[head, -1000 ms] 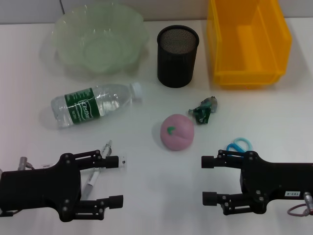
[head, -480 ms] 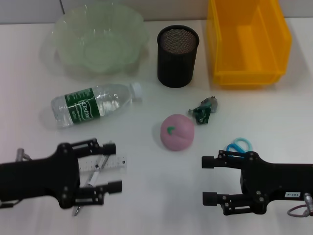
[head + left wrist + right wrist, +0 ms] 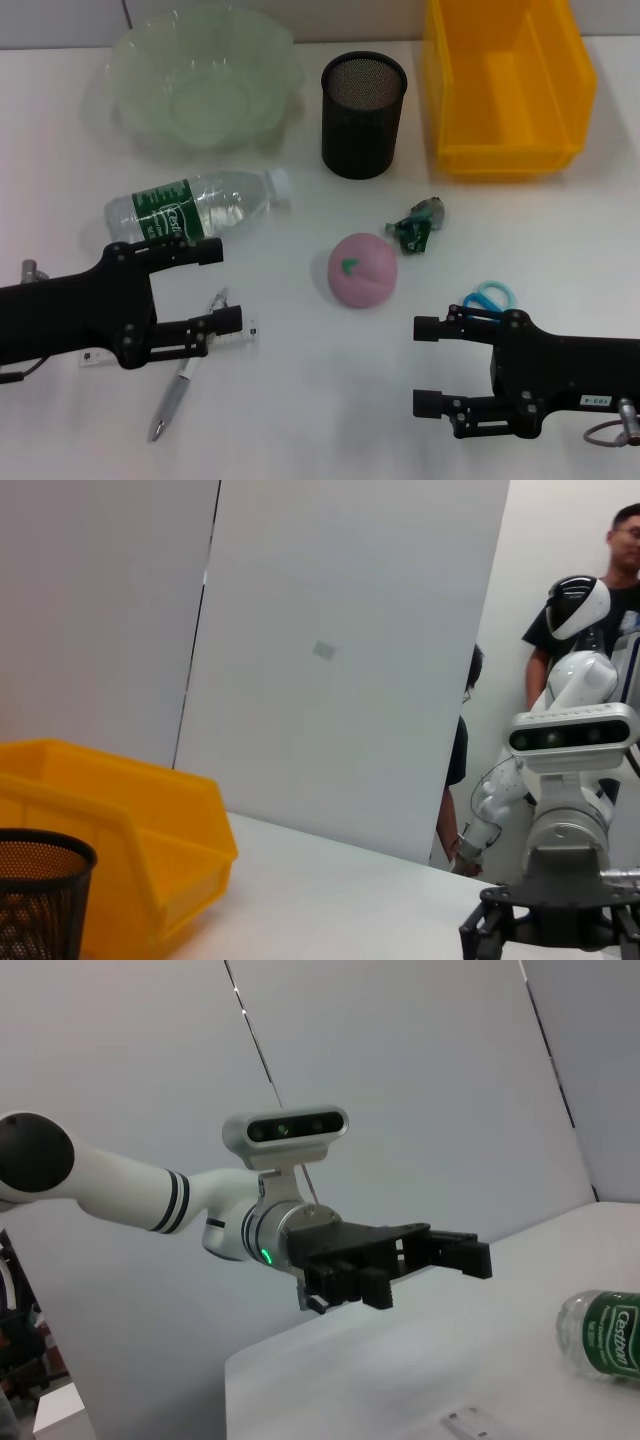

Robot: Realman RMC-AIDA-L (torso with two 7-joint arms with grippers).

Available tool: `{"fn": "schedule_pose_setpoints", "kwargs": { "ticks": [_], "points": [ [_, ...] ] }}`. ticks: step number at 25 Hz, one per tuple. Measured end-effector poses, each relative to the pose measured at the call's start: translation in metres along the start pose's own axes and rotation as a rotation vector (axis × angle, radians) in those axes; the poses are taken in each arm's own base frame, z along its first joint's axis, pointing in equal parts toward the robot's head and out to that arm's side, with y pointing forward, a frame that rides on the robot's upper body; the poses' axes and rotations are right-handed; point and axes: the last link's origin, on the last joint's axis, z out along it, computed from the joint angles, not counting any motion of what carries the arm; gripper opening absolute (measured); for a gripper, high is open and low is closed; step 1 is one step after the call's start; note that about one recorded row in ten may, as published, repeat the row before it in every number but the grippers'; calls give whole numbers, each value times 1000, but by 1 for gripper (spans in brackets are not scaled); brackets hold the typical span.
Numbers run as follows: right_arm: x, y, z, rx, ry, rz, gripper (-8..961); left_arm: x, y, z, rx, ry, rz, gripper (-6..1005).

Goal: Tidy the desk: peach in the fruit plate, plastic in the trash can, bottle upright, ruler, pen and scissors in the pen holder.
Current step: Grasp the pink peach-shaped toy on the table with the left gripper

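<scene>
The left gripper (image 3: 218,285) reaches level over the desk (image 3: 300,400), fingers apart, the bottle (image 3: 190,212) just beyond its far finger, pen (image 3: 185,380) and ruler (image 3: 235,332) under the near one. The right gripper (image 3: 428,366) hovers parked, fingers spread, scissors (image 3: 487,297) beside it.

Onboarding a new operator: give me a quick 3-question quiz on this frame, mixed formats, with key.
1. True or false: the bottle stands upright.
2. What lies nearest the peach? A) crumpled plastic B) pen C) fruit plate
3. Fill in: the trash can and pen holder both hold ____.

The left gripper is open above the ruler; the right gripper is open near the scissors.

Key: 1 false, it lies on its side. 2 A. 3 nothing.
</scene>
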Motion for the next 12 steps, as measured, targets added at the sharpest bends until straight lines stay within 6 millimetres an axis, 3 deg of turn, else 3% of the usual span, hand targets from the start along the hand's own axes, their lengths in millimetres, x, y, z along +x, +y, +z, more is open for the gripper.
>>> {"fn": "schedule_pose_setpoints", "kwargs": {
  "ticks": [12],
  "points": [
    [-2,-1,1,13,-25,2,811,9,-13,11,7,-14,25,785]
  ]
}}
